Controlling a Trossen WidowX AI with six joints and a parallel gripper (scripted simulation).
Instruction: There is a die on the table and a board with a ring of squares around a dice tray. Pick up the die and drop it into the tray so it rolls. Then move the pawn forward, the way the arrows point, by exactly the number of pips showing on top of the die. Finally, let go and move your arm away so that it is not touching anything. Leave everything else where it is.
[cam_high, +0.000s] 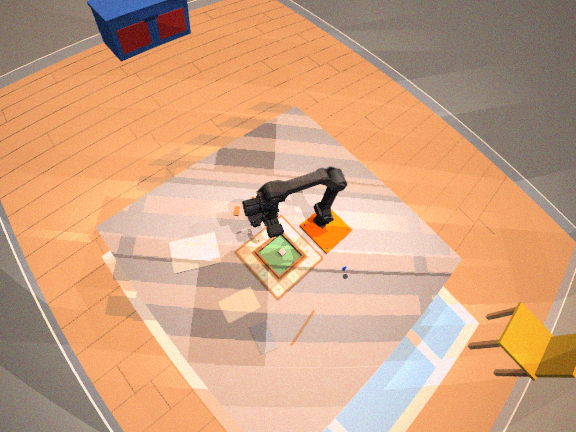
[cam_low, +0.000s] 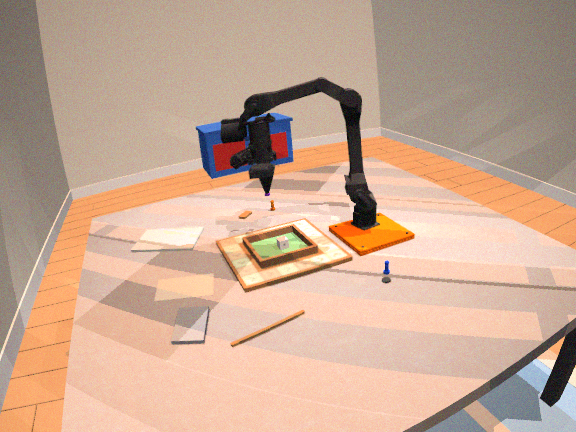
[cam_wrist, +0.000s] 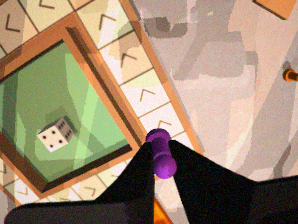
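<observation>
A purple pawn (cam_low: 267, 194) (cam_wrist: 164, 165) is held upright between the fingertips of my gripper (cam_wrist: 159, 148), which is shut on it. In the exterior view it hangs well above the table, over the far side of the board (cam_high: 278, 291) (cam_low: 300, 266) (cam_wrist: 146, 94). The board's squares carry arrows. A white die (cam_high: 282, 252) (cam_low: 283, 243) (cam_wrist: 54, 136) lies inside the green-floored dice tray (cam_high: 271, 256) (cam_low: 261, 249) (cam_wrist: 85, 90), apart from my gripper. Its bright upper face shows several pips, in two pairs, in the wrist view.
An orange pawn (cam_low: 272, 205) (cam_wrist: 291, 75) and orange block (cam_high: 236, 210) (cam_low: 245, 215) are beyond the board. A blue pawn (cam_high: 344, 268) (cam_low: 386, 267) and dark disc (cam_high: 345, 276) (cam_low: 386, 280) are right. A stick (cam_high: 302, 327) (cam_low: 267, 328) and grey slab (cam_high: 263, 338) (cam_low: 191, 325) lie in front.
</observation>
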